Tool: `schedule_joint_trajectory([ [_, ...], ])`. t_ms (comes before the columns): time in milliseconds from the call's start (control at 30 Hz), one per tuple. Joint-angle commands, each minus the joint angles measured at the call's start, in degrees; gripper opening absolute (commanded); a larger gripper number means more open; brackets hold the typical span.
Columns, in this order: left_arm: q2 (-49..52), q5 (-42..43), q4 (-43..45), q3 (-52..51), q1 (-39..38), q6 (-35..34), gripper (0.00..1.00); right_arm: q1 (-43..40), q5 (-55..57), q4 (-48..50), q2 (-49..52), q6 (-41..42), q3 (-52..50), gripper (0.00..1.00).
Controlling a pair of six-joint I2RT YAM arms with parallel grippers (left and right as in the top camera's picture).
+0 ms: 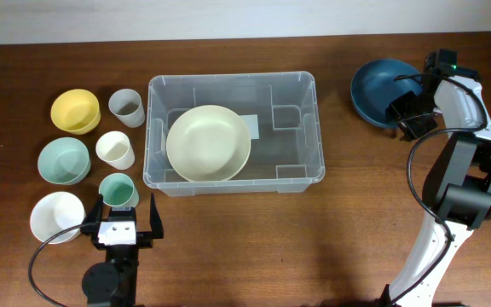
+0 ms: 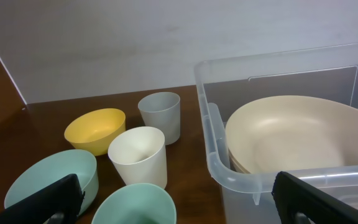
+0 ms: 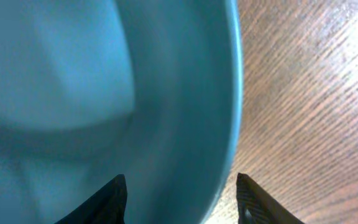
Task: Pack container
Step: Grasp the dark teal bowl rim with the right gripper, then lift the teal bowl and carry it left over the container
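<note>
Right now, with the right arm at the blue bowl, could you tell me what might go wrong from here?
1. The right end effector straddles only the thin rim of the blue bowl. Such an edge grip may let the bowl tip or slip on lifting.
2. The cream bowl already fills much of the container, so the blue bowl could catch the container's rim or land tilted on the cream bowl.

The left tool (image 1: 124,209) has two black fingers on a white block (image 1: 118,229) dotted with small screws, above a round black base (image 1: 106,280). The right arm (image 1: 463,107) is white-shelled with black joints, a looping black cable (image 1: 412,170) and a small green light (image 1: 452,61).
</note>
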Motion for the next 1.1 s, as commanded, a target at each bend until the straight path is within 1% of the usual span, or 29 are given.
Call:
schedule_joint_trajectory([
  [0, -0.3, -0.2, -0.1, -0.3, 0.3, 0.9, 1.00, -0.2, 0.1, 0.9, 0.8, 0.5, -1.5, 0.52],
  [133, -0.3, -0.2, -0.1, -0.3, 0.3, 0.9, 1.00, -0.2, 0.2, 2.2, 0.8, 0.5, -2.8, 0.50],
  [167, -0.3, -0.2, -0.1, -0.3, 0.3, 0.9, 0.99, -0.2, 0.1, 2.6, 0.8, 0.5, -3.1, 0.48],
  [267, -0.3, -0.2, -0.1, -0.3, 0.3, 0.9, 0.99, -0.2, 0.1, 3.6, 0.8, 0.5, -3.8, 0.46],
  [367, -0.3, -0.2, -0.1, -0.3, 0.3, 0.9, 0.99, -0.2, 0.2, 3.7, 0.8, 0.5, -3.9, 0.41],
  [533, -0.3, -0.2, -0.1, -0.3, 0.3, 0.9, 0.99, -0.3, 0.2, 3.6, 0.8, 0.5, -3.9, 0.28],
  [600, -0.3, -0.2, -0.1, -0.3, 0.3, 0.9, 0.99, -0.6, 0.1, 3.5, 0.8, 0.5, -3.9, 0.19],
  [633, -0.3, -0.2, -0.1, -0.3, 0.3, 0.9, 0.99, -0.7, 0.1, 3.4, 0.8, 0.5, -3.9, 0.12],
  [700, -0.3, -0.2, -0.1, -0.3, 0.3, 0.9, 0.99, -1.0, 0.1, 3.1, 0.8, 0.5, -3.9, 0.04],
  [933, -0.3, -0.2, -0.1, -0.3, 0.3, 0.9, 0.99, -2.4, -0.7, 2.1, 0.8, 0.4, -3.8, 0.04],
  [1067, -0.3, -0.2, -0.1, -0.3, 0.3, 0.9, 0.99, -3.2, -6.2, 2.9, 0.7, -0.9, -3.7, 0.04],
])
